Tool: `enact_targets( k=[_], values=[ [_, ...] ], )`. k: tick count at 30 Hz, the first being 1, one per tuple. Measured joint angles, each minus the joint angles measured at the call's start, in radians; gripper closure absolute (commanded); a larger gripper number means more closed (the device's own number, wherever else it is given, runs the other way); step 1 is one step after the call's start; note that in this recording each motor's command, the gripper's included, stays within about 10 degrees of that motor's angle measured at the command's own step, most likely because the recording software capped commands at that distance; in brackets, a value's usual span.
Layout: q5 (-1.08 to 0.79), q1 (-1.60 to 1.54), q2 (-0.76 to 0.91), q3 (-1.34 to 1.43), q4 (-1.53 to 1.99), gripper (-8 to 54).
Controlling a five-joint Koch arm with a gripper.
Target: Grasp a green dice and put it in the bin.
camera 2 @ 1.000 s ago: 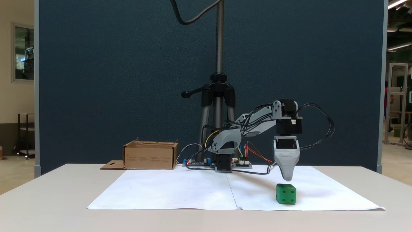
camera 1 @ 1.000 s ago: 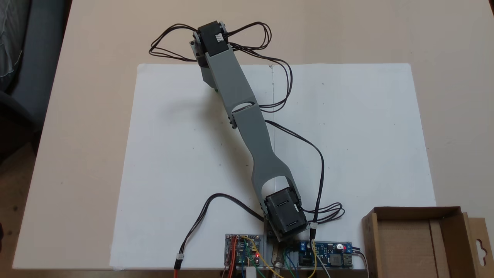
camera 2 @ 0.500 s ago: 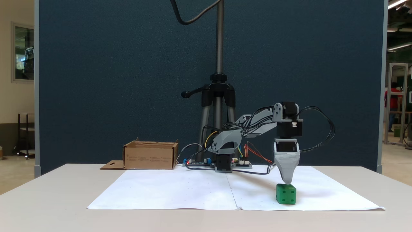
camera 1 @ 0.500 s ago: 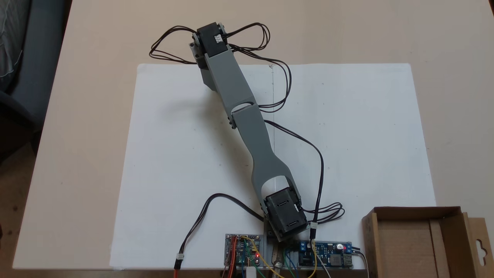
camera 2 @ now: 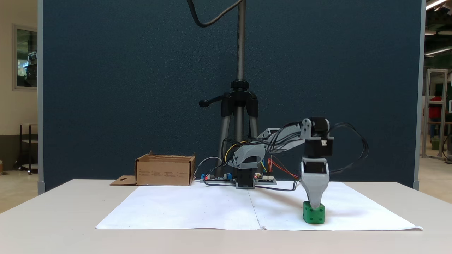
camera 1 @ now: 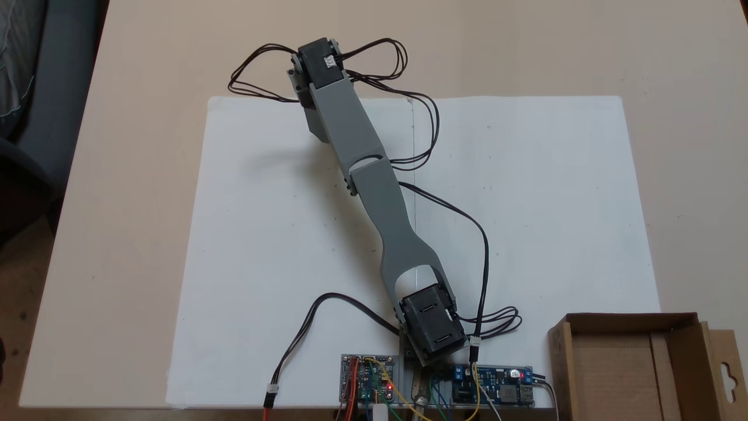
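Note:
The green dice (camera 2: 314, 215) rests on the white paper, front right in a fixed view from the table's side. My gripper (camera 2: 315, 205) points straight down over it, and its grey tip overlaps the dice's top edge. Its jaws line up one behind the other, so the gap between them is hidden. From above, the arm's wrist (camera 1: 319, 58) covers the dice. The bin (camera 2: 164, 173) is a brown cardboard box at the back left of the side view, far from the gripper. It shows open at the lower right (camera 1: 613, 374) when seen from above.
A white paper sheet (camera 1: 263, 234) covers the middle of the table. Circuit boards (camera 1: 494, 385) and loose black cables (camera 1: 461, 216) lie by the arm's base. A tripod (camera 2: 240, 106) stands behind the base, in front of a dark blue panel.
The gripper has come straight down: its tip hung a little above the dice and now overlaps the dice's top. The dice has not moved.

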Motion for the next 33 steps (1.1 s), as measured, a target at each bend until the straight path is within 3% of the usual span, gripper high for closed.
enact_targets(
  k=[13, 21, 25, 33],
  values=[
    [0.0, 0.0, -0.08, 0.0, 0.0, 4.5],
    [-0.002, 0.0, -0.08, -0.002, 0.0, 21.1],
    [-0.002, 0.0, -0.078, -0.008, 0.0, 33.4],
    [0.0, -0.003, -0.078, -0.011, 0.0, 33.5]
  ],
)
